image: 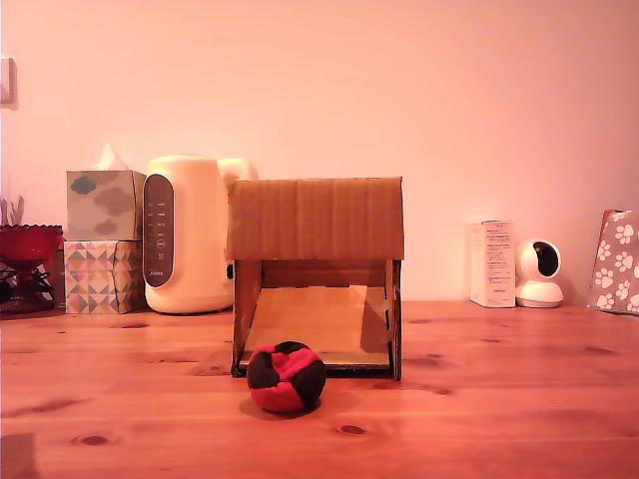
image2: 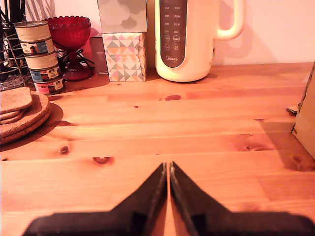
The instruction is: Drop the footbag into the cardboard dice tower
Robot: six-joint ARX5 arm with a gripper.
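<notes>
Surface: wooden table [image: 519, 399], knotted pine planks, pale wall behind.
Claw: my gripper [image2: 169, 169] appears only in the wrist view; its two black fingers [image2: 147, 194] are pressed together at the tips with nothing between them, hanging low over bare planks.
Footbag: the footbag [image: 287, 377], red and black panels, lies on the table just in front of the tower's lower opening; it is outside the wrist view, so I cannot place it against the claw.
Tower: the cardboard dice tower [image: 316, 218] stands upright, solid upper panel above a sloped ramp; one brown edge [image2: 306, 123] shows ahead of the claw, off to one side.
Ahead of claw: cream kettle [image2: 184, 39] and stacked tissue boxes [image2: 124, 51] against the wall.
Ahead, opposite side: red glass bowl [image2: 69, 32], stacked tins [image2: 39, 56], cork coasters [image2: 22, 110].
Exterior view's right: white carton [image: 492, 263], small white camera [image: 540, 273].
</notes>
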